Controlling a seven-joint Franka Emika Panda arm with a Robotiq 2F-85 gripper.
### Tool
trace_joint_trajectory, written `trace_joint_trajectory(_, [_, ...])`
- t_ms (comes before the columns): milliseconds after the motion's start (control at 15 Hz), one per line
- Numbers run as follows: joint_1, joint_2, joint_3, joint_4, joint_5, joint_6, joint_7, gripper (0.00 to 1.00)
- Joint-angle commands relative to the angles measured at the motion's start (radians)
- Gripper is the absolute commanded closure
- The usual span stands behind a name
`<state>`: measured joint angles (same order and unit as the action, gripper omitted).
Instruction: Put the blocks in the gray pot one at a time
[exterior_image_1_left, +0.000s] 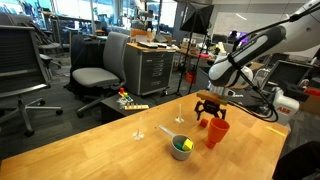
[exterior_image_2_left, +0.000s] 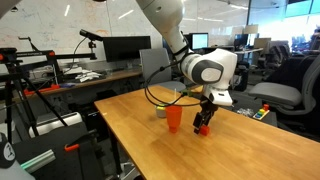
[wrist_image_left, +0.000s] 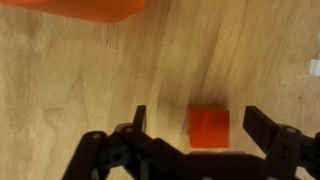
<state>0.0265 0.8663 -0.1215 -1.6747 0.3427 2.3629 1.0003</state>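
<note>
gray pot (exterior_image_1_left: 180, 156) already holds yellow and green blocks (exterior_image_1_left: 184, 145); gripper (wrist_image_left: 200, 120) wide open straddling 1 orange block (wrist_image_left: 209, 128) beside red cup (exterior_image_1_left: 217, 132), ungrasped.

red cup (wrist_image_left: 90, 8): the top edge of the wrist view cuts it off; only a blurry orange strip shows.
red block (wrist_image_left: 209, 122): its bottom part shows just above the black body of the gripper (wrist_image_left: 200, 125).
gray pot (exterior_image_2_left: 161, 112): in an exterior view the red cup hides part of it.
blocks in the pot (exterior_image_1_left: 182, 146): yellow and green bits, too small to count.
arm (exterior_image_1_left: 300, 22): the right edge of an exterior view cuts it off.
white thing (wrist_image_left: 314, 68): cut by the wrist view's right edge; cannot tell what it is.
tiny pale thing (exterior_image_1_left: 138, 135): too small to name.
</note>
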Motion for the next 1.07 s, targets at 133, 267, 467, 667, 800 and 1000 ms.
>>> trace_joint_trajectory(133, [-0.006,-0.07,0.005,-0.086,-0.016,-0.004,-0.004,0.01])
trace_joint_trajectory(267, [-0.004,-0.07,-0.002,-0.085,-0.035,-0.005,-0.014,0.26])
trace_joint_trajectory(467, [-0.005,-0.061,-0.006,-0.073,-0.069,0.01,-0.046,0.42])
trace_joint_trajectory(667, [-0.014,-0.052,-0.004,-0.066,-0.084,0.012,-0.067,0.66])
trace_joint_trajectory(800, [-0.02,-0.058,-0.003,-0.069,-0.082,0.013,-0.083,0.81])
trace_joint_trajectory(1000, [-0.034,-0.131,0.013,-0.11,-0.063,0.027,-0.135,0.87])
